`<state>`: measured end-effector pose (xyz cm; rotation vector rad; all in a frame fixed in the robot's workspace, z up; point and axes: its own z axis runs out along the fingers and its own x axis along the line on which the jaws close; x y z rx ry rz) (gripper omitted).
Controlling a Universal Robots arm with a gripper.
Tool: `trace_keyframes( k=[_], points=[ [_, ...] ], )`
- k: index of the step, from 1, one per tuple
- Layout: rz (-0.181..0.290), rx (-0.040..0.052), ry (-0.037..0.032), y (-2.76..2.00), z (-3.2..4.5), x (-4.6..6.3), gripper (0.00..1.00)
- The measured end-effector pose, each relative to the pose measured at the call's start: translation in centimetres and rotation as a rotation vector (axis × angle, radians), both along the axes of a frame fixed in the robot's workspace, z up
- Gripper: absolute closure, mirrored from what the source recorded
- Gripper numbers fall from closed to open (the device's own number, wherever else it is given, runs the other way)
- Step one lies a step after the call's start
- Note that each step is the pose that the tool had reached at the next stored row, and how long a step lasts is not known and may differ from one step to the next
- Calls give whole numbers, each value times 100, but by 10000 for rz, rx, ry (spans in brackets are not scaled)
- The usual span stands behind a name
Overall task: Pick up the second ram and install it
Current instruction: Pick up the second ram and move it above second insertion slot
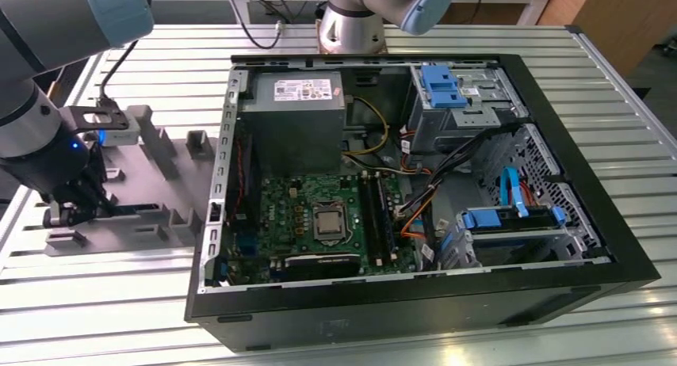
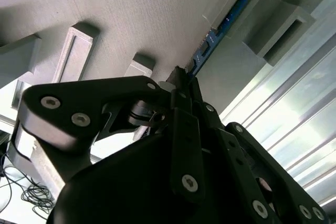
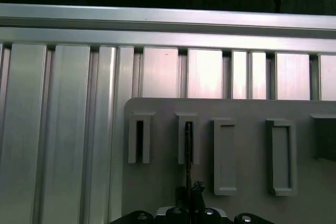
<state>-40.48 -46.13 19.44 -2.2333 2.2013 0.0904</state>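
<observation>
Tool [image 2: 182, 80] looks pinched shut on the second ram [image 2: 224, 23] — stick on edge in the grey fixture [image 1: 143, 140] slot, long axis running straight out from the tool — computer case [image 1: 423, 310] off toward the exterior view's right.
</observation>
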Motion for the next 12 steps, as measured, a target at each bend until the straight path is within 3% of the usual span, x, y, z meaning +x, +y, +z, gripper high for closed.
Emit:
trace_keyframes(
  k=[5, 12],
  points=[
    [1, 0, 0, 0, 87, 0, 86],
    [1, 0, 0, 0, 98, 0, 86]
  ],
)
